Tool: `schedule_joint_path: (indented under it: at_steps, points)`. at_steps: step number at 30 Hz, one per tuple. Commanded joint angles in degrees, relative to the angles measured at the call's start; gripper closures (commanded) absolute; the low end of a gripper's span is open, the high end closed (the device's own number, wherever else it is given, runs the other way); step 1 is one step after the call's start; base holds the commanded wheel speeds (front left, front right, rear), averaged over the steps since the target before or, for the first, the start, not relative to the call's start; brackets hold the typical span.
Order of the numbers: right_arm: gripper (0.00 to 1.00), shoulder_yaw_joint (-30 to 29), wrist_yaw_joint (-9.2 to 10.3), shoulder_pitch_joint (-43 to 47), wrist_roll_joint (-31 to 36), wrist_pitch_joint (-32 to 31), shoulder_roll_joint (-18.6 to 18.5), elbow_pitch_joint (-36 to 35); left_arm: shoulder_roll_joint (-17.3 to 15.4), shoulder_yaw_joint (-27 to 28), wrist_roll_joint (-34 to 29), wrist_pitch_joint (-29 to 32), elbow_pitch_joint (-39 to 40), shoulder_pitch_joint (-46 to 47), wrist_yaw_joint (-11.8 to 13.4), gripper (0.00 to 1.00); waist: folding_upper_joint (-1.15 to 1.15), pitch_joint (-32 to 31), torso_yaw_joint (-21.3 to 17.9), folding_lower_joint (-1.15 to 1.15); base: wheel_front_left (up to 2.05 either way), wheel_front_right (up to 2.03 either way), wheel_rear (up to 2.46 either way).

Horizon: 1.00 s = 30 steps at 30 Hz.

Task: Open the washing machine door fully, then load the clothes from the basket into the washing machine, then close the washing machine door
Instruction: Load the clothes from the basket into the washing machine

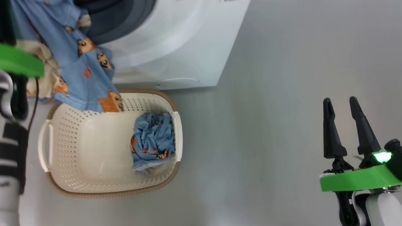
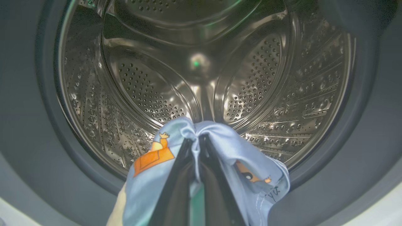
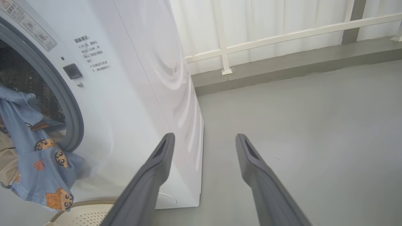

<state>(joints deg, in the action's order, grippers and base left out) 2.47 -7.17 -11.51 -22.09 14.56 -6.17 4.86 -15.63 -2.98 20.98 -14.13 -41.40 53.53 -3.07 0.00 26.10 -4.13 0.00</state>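
Note:
My left gripper [image 2: 196, 139] is shut on a light blue garment [image 2: 150, 175] with orange-brown cartoon prints, held at the mouth of the steel drum [image 2: 201, 78] of the white washing machine [image 1: 177, 40]. That garment [image 1: 84, 67], with cream trim, hangs from the opening down over the cream basket [image 1: 93, 176]. A second crumpled blue garment [image 1: 152, 141] lies inside the basket at its right end. My right gripper [image 1: 340, 110] is open above bare floor, far right of the basket. The washing machine door is out of view.
Grey rubber gasket [image 2: 370, 125] rings the drum opening. Grey floor [image 1: 271, 129] stretches right of the machine. A pale railing [image 3: 282, 34] and a raised ledge [image 3: 298, 66] run behind the machine in the right wrist view.

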Motion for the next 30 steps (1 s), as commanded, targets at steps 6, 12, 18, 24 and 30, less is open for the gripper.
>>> schedule_joint_path:
  at_steps: [6,12,18,24,30]
  points:
    - [0.00,2.06,-0.32,-2.18,-0.03,0.44,0.69,-1.74,-3.35,1.10,0.76,0.06,-9.50,11.66,-1.71,1.00,0.00,4.60,-2.80,0.00,0.00,0.00,0.00]
    - [0.00,2.32,-0.32,-3.53,-0.10,0.44,1.22,-2.10,-4.19,0.25,0.46,0.81,-16.26,18.19,-2.03,1.00,0.00,7.34,-4.04,0.00,0.00,0.00,0.00]
    - [0.00,2.86,-0.32,-5.03,-0.20,0.44,1.83,-2.41,-4.74,-1.14,-0.34,0.66,-22.36,23.95,-2.32,1.00,0.00,10.11,-5.38,0.00,0.00,0.00,0.00]
    - [0.00,4.01,-0.32,-5.86,-0.42,0.44,2.60,-2.40,-6.02,-1.25,-0.62,-0.48,-24.53,27.52,-2.43,1.00,0.00,11.59,-6.70,0.00,0.00,0.00,0.00]
    - [0.00,4.62,-0.32,-6.60,-0.92,0.44,3.10,-2.74,-8.60,-0.58,-2.57,-0.83,-16.44,29.66,-2.20,1.00,0.00,13.45,-7.95,0.00,0.00,0.00,0.00]
